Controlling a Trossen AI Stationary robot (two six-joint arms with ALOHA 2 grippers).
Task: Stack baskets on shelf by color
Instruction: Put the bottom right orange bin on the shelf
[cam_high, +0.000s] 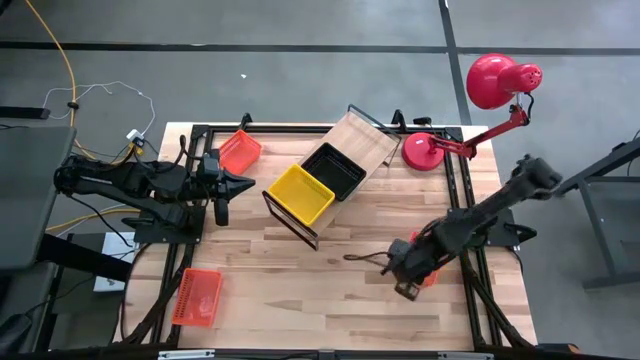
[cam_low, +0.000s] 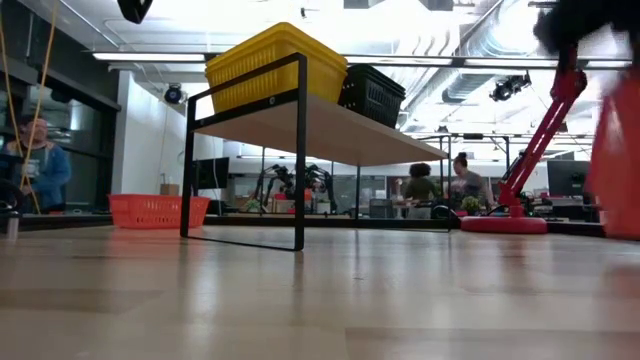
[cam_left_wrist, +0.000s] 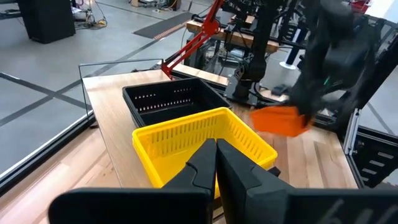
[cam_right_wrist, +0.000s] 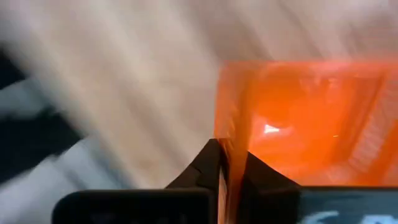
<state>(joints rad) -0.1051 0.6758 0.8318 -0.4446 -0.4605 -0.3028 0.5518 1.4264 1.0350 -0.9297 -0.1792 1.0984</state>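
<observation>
Over at the left edge of the table the left gripper (cam_high: 236, 184) waits with its two dark fingers (cam_left_wrist: 205, 163) pressed together on nothing, and just beyond it lies one orange basket (cam_high: 239, 151) at the back, so almost all of that mesh shows. Nearer the front on that side a second orange basket (cam_high: 197, 297) lies alone on the tabletop (cam_high: 300, 280), well apart from everything else. Toward the middle stands the shelf (cam_high: 350, 150), set at a slant, with the yellow basket (cam_high: 299, 193) on its near end and the black basket (cam_high: 334, 170) just beside it, the two touching; from table level the yellow one hides part of the black one. A red lamp (cam_high: 500, 80) leans over the back right corner, its round base (cam_high: 425, 151) sitting just beside the shelf's far end. On the right the right gripper (cam_high: 408, 270) is clamped on the wall of a third orange basket (cam_right_wrist: 305, 118), which the arm almost wholly covers from above and which is blurred in the wrist view. Whether that basket touches the wood I cannot tell. Across the room, people sit at desks behind the shelf's wire legs.
</observation>
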